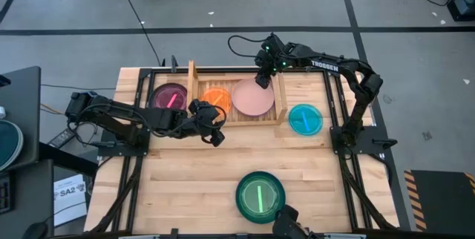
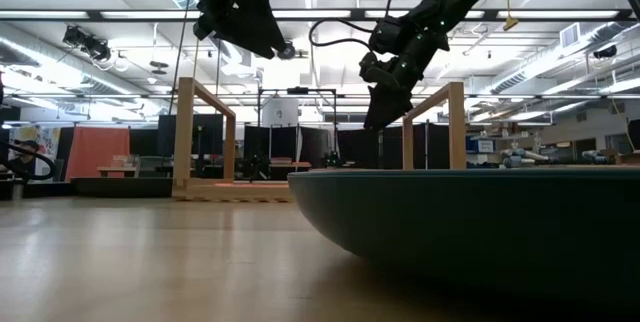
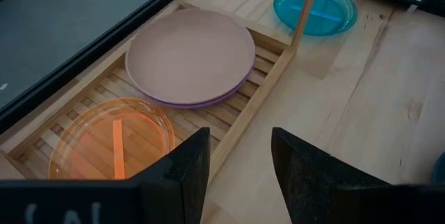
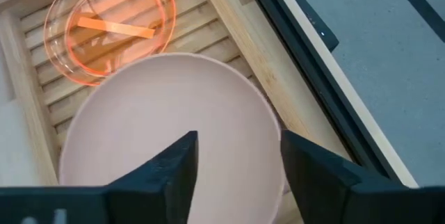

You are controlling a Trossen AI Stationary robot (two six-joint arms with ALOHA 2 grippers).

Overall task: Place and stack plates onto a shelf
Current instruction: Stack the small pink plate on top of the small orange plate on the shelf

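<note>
- While 3 plates already lie on the shelf (image 1: pixel 276 117), the job reads as about half done: the pink plate (image 1: pixel 252 97) rests on a purple plate (image 3: pixel 208 101), with the orange plate (image 1: pixel 215 98) beside them.
- Left to place, by my reckoning: the maroon plate (image 1: pixel 170 96), cyan plate (image 1: pixel 305 119) and green plate (image 1: pixel 260 196), all on the table (image 1: pixel 185 187).
- Over the pink plate, the right gripper (image 1: pixel 263 80) has its fingers apart, holding nothing.
- By the orange plate, the left gripper (image 1: pixel 216 138) is spread and empty.
- Only the left wrist view reveals the purple rim; the high view alone shows all 3 unplaced plates.

Matt pink plate (image 3: pixel 189 55) on pale slatted-wood shelf (image 3: pixel 261 85).
</note>
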